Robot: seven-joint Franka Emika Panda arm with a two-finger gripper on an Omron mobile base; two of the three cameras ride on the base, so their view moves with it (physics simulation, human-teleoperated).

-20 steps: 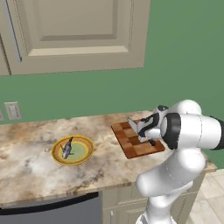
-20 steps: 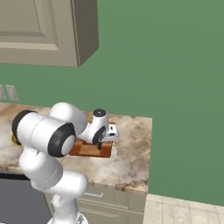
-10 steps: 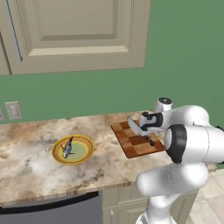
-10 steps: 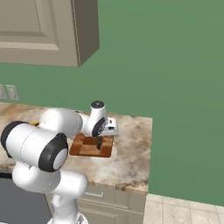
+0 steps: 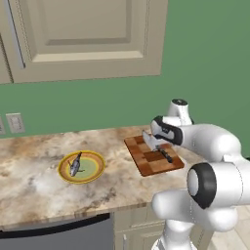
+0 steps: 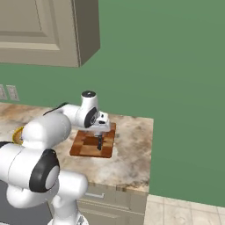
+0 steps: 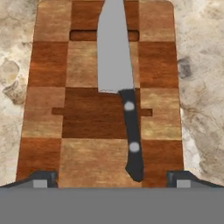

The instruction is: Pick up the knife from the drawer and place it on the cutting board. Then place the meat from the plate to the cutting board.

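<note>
Left base view: knife [image 5: 156, 146] lies flat on the cutting board [image 5: 146, 165], first half looks done; meat [image 5: 75, 165] sits on the plate [image 5: 96, 165], well left of the board, not moved yet. Right base view: gripper [image 6: 100, 133] hovers just over the board. Hand view: fingertips [image 7: 42, 179] spread wide either side of the knife handle, grasping nothing. Left to do: fetch the meat.

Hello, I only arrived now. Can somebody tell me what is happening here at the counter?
A white robot arm is working at a kitchen counter. The knife lies flat on the cutting board, and the gripper is above it with its jaws open wide, holding nothing. The meat is on the plate, to the left of the board, so that part of the job is not yet done.
</note>
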